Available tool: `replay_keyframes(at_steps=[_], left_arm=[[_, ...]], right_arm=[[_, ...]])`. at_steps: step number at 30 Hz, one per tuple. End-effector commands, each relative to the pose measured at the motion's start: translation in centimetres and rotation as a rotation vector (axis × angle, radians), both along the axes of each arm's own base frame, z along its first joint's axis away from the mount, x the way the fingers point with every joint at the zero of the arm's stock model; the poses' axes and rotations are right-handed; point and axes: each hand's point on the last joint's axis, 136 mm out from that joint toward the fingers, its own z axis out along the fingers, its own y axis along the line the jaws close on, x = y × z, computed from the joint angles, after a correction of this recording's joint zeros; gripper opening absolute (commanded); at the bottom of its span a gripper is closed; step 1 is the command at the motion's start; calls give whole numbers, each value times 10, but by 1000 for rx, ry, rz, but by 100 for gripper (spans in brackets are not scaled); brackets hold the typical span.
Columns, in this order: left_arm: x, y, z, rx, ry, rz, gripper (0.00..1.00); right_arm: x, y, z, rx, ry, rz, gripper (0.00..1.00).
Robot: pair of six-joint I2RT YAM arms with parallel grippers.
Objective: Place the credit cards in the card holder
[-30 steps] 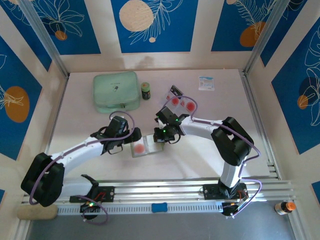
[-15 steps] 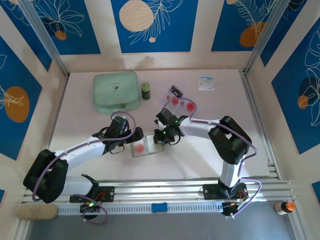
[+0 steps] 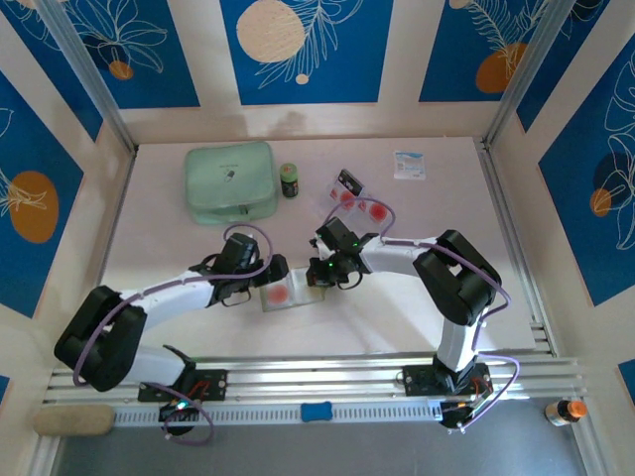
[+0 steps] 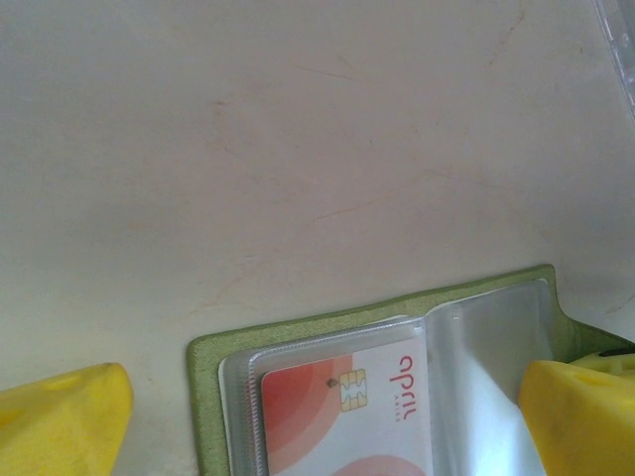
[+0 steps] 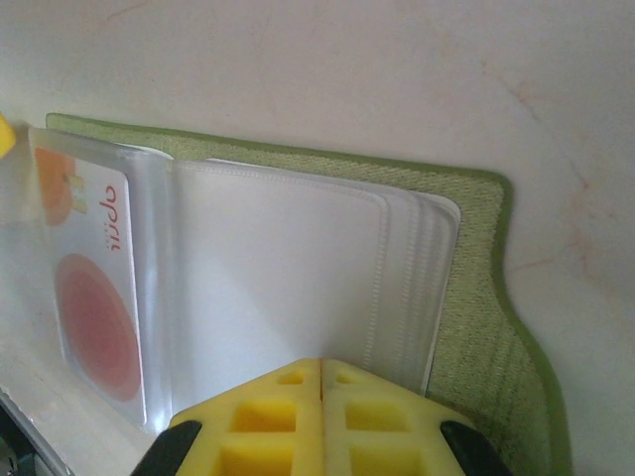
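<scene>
Olive-green fold-over card holder (image 3: 303, 296) lies open in the middle of the pale table (image 3: 169, 243), between the two grippers. One white, red-circled credit card (image 4: 342, 412) is already tucked into a greyish clear sleeve on its left page. Over the last second the left arm has swung in rightward, bringing the left gripper (image 3: 275, 271) from just left of the holder to its left edge. Its yellow fingers (image 4: 64, 416) stand wide apart astride the holder, holding nothing. The right gripper (image 3: 323, 275) has barely shifted. Its fingers (image 5: 322, 412) are pressed together, tip down on the stack of empty sleeves (image 5: 288, 268), seemingly pinning the right page. More loose credit cards (image 3: 349, 199) wait farther back, right of centre. The task looks partly done, and the left gripper seems placed to steady or turn a sleeve.
</scene>
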Motion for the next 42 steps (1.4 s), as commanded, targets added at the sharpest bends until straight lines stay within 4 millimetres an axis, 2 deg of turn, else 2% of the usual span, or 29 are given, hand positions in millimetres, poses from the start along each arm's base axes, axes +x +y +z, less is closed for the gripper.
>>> replay_keyframes(at_steps=[1, 10, 24, 35, 42], left_arm=[[1, -12, 0, -22, 0, -23, 100], [2, -19, -6, -6, 14, -40, 100], [4, -47, 6, -48, -10, -93, 100], [5, -55, 28, -111, -60, -87, 100], [7, -63, 62, -277, -163, -62, 100]], right_arm=[[-19, -27, -33, -119, 78, -16, 0], [-22, -26, -35, -106, 87, -19, 0], [-25, -26, -40, -96, 98, -21, 0], [-26, -28, -44, -94, 106, -24, 0], [-25, -27, -43, -91, 105, -28, 0]])
